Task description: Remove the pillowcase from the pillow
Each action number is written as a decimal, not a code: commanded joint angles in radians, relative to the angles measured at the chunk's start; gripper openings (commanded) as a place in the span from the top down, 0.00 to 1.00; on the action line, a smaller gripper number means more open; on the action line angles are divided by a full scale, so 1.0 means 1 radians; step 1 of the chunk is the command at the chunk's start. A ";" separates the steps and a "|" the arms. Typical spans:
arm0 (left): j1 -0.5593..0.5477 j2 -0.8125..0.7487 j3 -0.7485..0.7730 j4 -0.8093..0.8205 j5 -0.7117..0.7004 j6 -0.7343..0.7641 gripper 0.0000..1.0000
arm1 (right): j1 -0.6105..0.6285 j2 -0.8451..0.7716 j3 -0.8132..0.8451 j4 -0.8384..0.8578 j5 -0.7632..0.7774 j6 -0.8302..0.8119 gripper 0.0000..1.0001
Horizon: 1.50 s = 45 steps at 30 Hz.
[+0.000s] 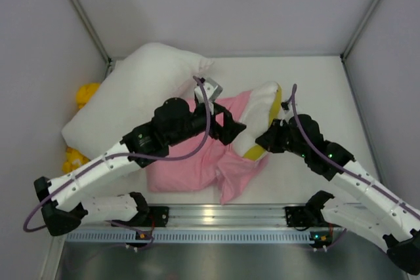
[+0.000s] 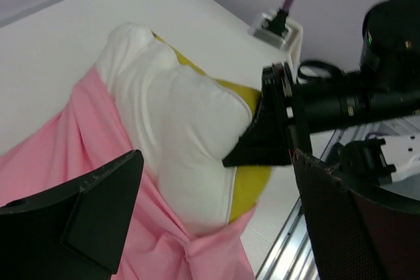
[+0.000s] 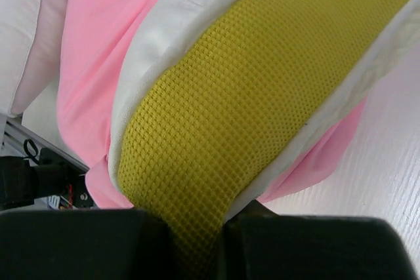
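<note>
The pillow (image 1: 259,106) is white with a yellow band and sticks out of the pink pillowcase (image 1: 190,159) at mid-table. The case still covers its lower left part. My right gripper (image 1: 270,140) is shut on the pillow's yellow band (image 3: 262,83), which runs down between its fingers (image 3: 197,244). My left gripper (image 1: 228,124) is open and hovers well above the pillow's white face (image 2: 184,122) and the pink case (image 2: 79,142), gripping nothing. The left wrist view also shows the right gripper (image 2: 262,142) pinching the pillow's edge.
A white pillow (image 1: 134,90) with a pale pink side lies at the back left, touching the pink case. Yellow cloth (image 1: 85,93) shows beyond it at the left wall. Walls enclose the table on three sides. The metal rail (image 1: 223,214) runs along the near edge.
</note>
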 commanded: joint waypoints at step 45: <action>-0.402 0.052 -0.596 -0.064 -0.664 -0.253 1.00 | -0.337 0.027 0.610 -0.192 0.483 -0.156 1.00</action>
